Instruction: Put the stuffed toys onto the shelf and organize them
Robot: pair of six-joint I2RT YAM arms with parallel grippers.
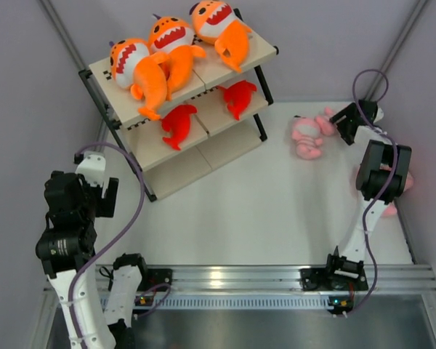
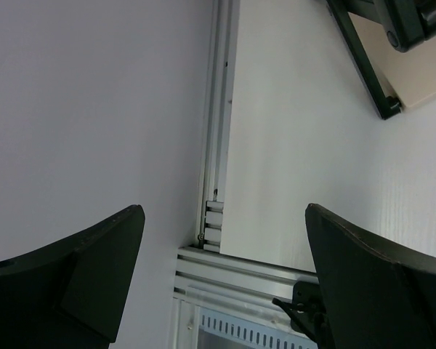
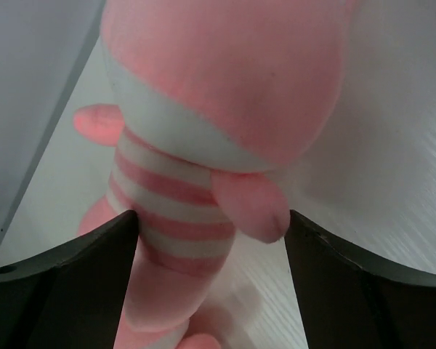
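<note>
We see the right tool (image 3: 212, 216) spread, its two black fingers (image 3: 65, 283) standing on either side of a pale pink plush animal with a pink-and-white striped body (image 3: 225, 87), which lies on the white table (image 3: 400, 160). The left finger meets the edge of the striped body. The right finger sits just beside the toy's small pink arm, and we cannot tell whether it touches.

Well apart to that tool's left stands the three-tier shelf with black metal frame and beige boards (image 1: 182, 177). It carries three orange plush sharks (image 1: 171, 43) on its top board and two smaller red plush sharks (image 1: 178, 123) on the middle one.

The left tool (image 2: 224, 214) is spread wide with nothing between its fingers. The shelf's foot is ahead of it, to its right.
</note>
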